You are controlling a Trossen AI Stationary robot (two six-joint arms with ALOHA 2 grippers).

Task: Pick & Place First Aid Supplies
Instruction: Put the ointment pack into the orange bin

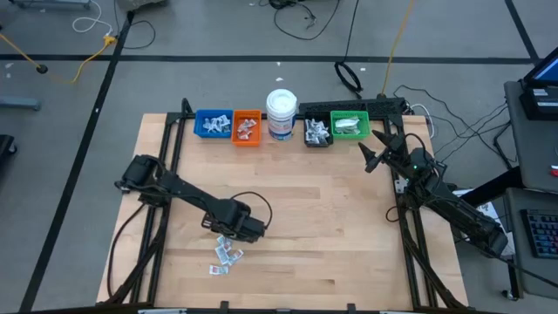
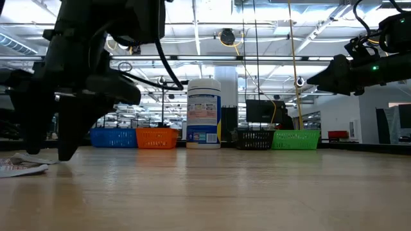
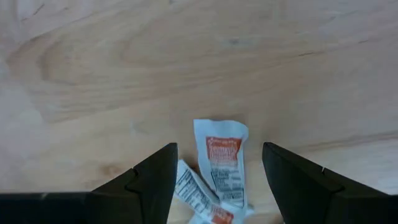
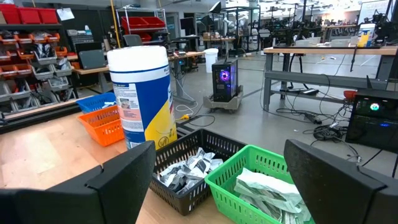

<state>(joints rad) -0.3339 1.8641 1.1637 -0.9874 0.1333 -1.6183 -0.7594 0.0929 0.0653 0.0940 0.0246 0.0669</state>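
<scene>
The left tool [image 1: 234, 232] is held spread and unladen above loose packets [image 1: 226, 255] near the desk's [image 1: 331, 235] front edge; bare desk lies rightward. The right tool [image 1: 373, 148], spread and unladen, is raised beside the green bin [image 1: 350, 126].

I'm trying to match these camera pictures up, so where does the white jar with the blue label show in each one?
High view: white jar, back row, between orange bin and black bin.
Low view: jar at centre, between the same bins.
Left wrist view: not in it.
Right wrist view: jar, upper left, behind the black bin.
Shared landmark: orange bin.
</scene>
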